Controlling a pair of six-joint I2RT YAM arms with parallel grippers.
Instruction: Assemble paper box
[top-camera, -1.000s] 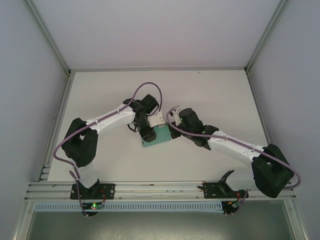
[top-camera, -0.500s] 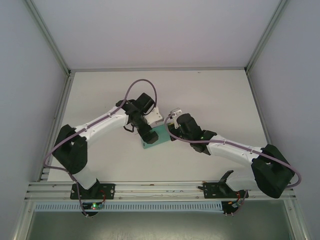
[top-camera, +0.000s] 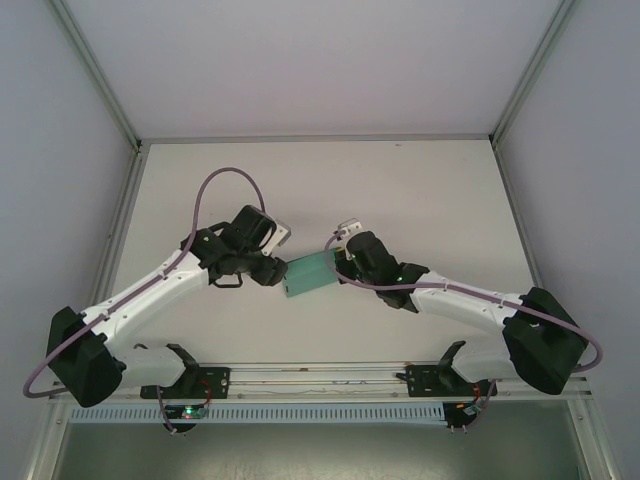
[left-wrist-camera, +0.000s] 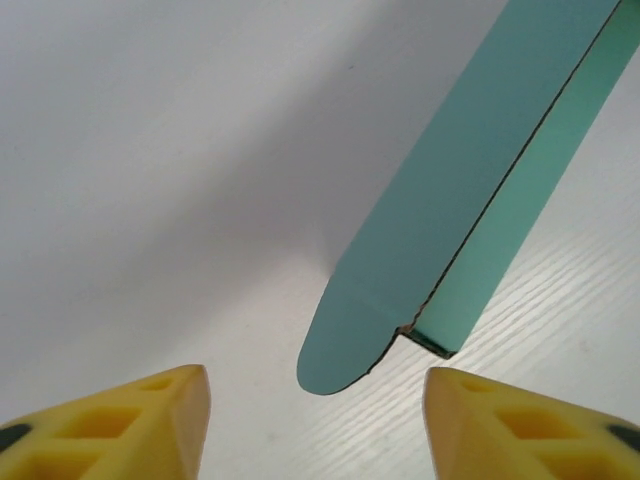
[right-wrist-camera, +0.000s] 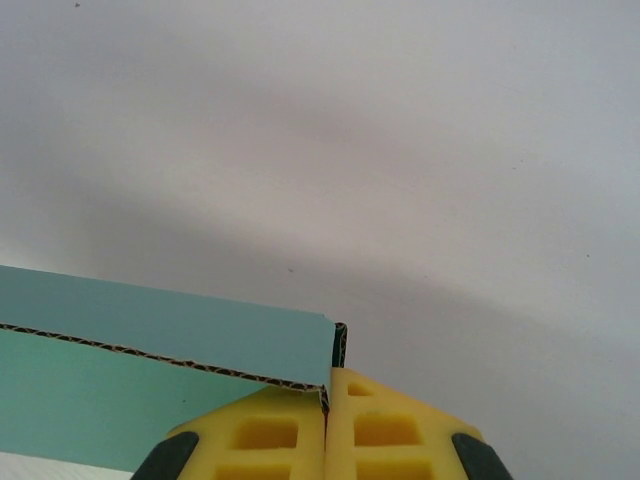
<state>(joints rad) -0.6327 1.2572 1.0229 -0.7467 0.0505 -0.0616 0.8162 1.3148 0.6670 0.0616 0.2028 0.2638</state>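
The paper box (top-camera: 308, 273) is a flat teal-green card box held up above mid-table between the two arms. My right gripper (top-camera: 339, 262) is shut on its right-hand corner; in the right wrist view the yellow fingers (right-wrist-camera: 270, 435) press together on a thin corrugated wall of the paper box (right-wrist-camera: 150, 340). My left gripper (top-camera: 277, 271) stands just left of the box, open and apart from it. From the left wrist, the paper box (left-wrist-camera: 480, 180) runs away ahead of the left gripper (left-wrist-camera: 315, 425), its rounded flap (left-wrist-camera: 345, 350) hanging above the table nearest the open fingertips (left-wrist-camera: 150, 420).
The white table (top-camera: 420, 190) is walled by grey panels left, right and behind, with a metal rail (top-camera: 320, 375) along the near edge. The left arm's purple cable (top-camera: 205, 195) loops above its wrist.
My left arm has swung back to the left, off the top of the box, and now stands beside it with its jaws open. The right gripper has kept its grip.
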